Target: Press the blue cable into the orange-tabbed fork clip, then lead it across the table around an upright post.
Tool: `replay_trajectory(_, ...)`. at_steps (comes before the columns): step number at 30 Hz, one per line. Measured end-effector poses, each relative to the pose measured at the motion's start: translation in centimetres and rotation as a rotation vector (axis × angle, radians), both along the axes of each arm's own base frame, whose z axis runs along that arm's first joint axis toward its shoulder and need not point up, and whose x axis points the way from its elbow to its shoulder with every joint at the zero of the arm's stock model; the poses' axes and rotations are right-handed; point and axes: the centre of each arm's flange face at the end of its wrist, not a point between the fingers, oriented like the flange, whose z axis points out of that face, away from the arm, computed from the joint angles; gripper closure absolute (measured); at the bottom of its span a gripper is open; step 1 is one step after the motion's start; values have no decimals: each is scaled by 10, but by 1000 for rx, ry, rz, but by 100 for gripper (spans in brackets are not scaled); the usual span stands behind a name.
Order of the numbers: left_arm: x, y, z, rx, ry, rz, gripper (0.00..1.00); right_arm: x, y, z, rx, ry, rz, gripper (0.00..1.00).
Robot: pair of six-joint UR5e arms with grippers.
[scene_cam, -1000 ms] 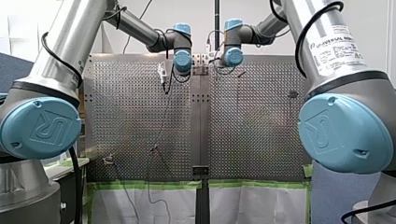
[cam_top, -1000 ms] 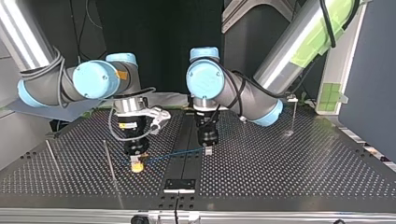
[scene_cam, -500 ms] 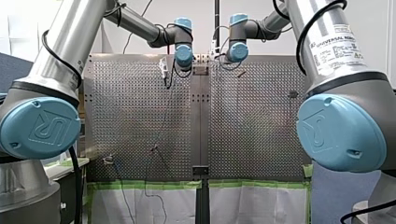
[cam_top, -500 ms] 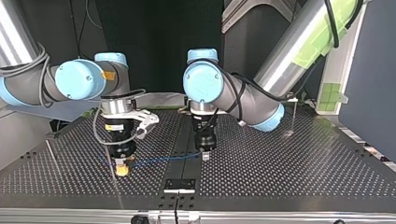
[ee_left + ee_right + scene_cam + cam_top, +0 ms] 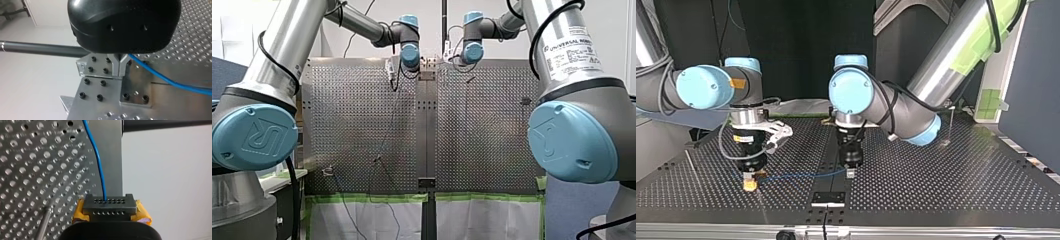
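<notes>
The blue cable (image 5: 801, 175) runs taut and low over the perforated table (image 5: 936, 180) between my two grippers. In the top view my right gripper (image 5: 750, 184), with yellow pads, is at the left and shut on one end. My left gripper (image 5: 851, 173) stands near the middle. In the left wrist view my left gripper (image 5: 119, 68) has its metal fingers shut, and the blue cable (image 5: 165, 80) leaves them sideways. In the right wrist view the blue cable (image 5: 98, 162) comes out of the black toothed tip of my right gripper (image 5: 110, 206). I cannot make out an orange-tabbed clip.
Thin upright posts stand at the top view's left (image 5: 689, 161) and far right (image 5: 952, 122). Another post (image 5: 43, 226) shows beside my right gripper. A metal bracket (image 5: 828, 198) sits at the table's near edge below my left gripper. Dark cables (image 5: 382, 165) lie on the table.
My right gripper has moved towards the top view's left and near edge, drawing the blue cable out longer. My left gripper has shifted slightly towards the near edge. Both stay shut.
</notes>
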Motion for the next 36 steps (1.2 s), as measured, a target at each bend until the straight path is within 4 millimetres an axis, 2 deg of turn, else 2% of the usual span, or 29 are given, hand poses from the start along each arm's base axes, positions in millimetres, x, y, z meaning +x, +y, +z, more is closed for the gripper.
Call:
replay_trajectory(8, -1, -11, 22, -20, -25, -28, 98, -19, -7, 12, -11, -7, -30, 100)
replay_trajectory(16, -2, -39, 20, -9, -1, -59, 98, -43, -16, 24, -20, -15, -68, 100)
replay_trajectory(23, -2, -49, 43, -37, -38, -71, 98, -64, -27, 28, -19, -20, -103, 100)
replay_trajectory(27, -1, -57, 40, -33, -30, -79, 98, -73, -33, 27, -15, -22, -119, 100)
replay_trajectory(30, -3, -71, 34, -28, -18, -91, 98, -82, -37, 27, -6, -19, -134, 100)
replay_trajectory(36, -1, -94, 21, -15, 8, -107, 98, -112, -48, 29, 19, -6, -164, 100)
